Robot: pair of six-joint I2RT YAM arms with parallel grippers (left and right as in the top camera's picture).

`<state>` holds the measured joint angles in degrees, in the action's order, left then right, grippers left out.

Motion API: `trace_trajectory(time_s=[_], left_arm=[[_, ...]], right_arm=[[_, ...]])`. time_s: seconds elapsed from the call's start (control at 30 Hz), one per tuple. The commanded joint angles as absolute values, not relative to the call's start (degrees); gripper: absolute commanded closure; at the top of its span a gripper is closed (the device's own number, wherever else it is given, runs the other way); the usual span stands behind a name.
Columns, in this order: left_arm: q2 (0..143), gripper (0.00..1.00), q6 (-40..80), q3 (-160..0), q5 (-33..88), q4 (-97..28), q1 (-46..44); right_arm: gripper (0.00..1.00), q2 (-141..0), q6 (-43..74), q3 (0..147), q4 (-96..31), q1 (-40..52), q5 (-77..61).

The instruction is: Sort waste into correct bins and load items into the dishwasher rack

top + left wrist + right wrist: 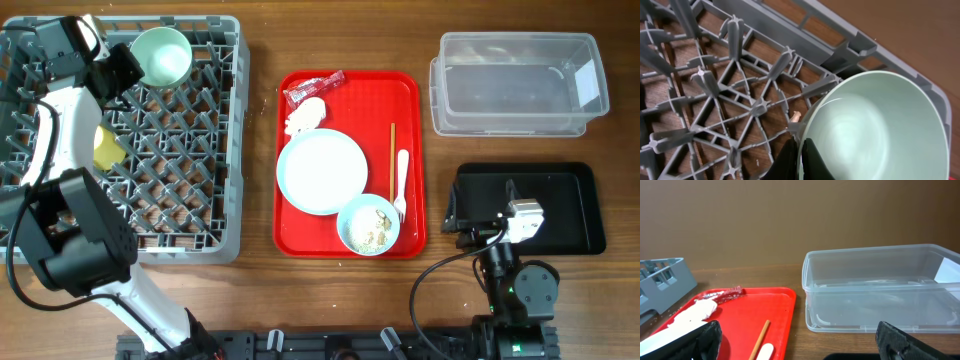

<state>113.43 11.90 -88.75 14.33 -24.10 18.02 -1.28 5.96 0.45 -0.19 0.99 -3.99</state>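
Note:
In the grey dishwasher rack, at its far side, sits the light green bowl. My left gripper is shut on its rim. The left wrist view shows the black fingertips pinching the bowl's edge over the rack's pegs. A yellow cup lies in the rack, partly under the arm. On the red tray are the plate, blue bowl with food scraps, fork, chopsticks, wrapper and napkin. My right gripper is open and holds nothing, above the black tray.
The clear tub stands at the far right, beyond the black tray. In the right wrist view the tub is ahead to the right, with the red tray, wrapper and napkin to the left.

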Motion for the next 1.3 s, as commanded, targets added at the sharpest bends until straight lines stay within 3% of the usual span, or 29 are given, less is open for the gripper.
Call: trace_trajectory(time_s=[0.0,0.37,0.57,0.77,1.0,1.2,1.27], left_arm=[[114.80,0.96,10.72,-88.82,13.19,-25.02,18.50],[116.81,0.96,11.81,-88.82,7.70,-28.16,19.68],[113.86,0.96,20.56,-88.82,6.87,-27.99,22.09],[113.30,0.90,20.62,-88.82,6.96,-30.11,22.37],[106.45,0.96,20.62,-88.84,6.66,-28.80,22.37],[102.56,0.96,21.63,-88.84,-6.59,-29.28,22.37],[102.41,0.96,21.50,-88.84,-4.95,-29.63,22.35]], right_arm=[[0.00,-1.02,6.13,0.40,-0.05,1.26,-3.40],[0.00,-1.02,6.15,0.40,-0.05,1.26,-3.40],[0.00,-1.04,6.13,0.40,-0.05,1.26,-3.40],[0.01,-1.02,6.15,0.40,-0.05,1.26,-3.40],[0.00,-1.02,6.15,0.40,-0.05,1.26,-3.40],[0.00,-1.04,6.15,0.40,-0.05,1.26,-3.40],[0.00,-1.02,6.13,0.40,-0.05,1.26,-3.40]])
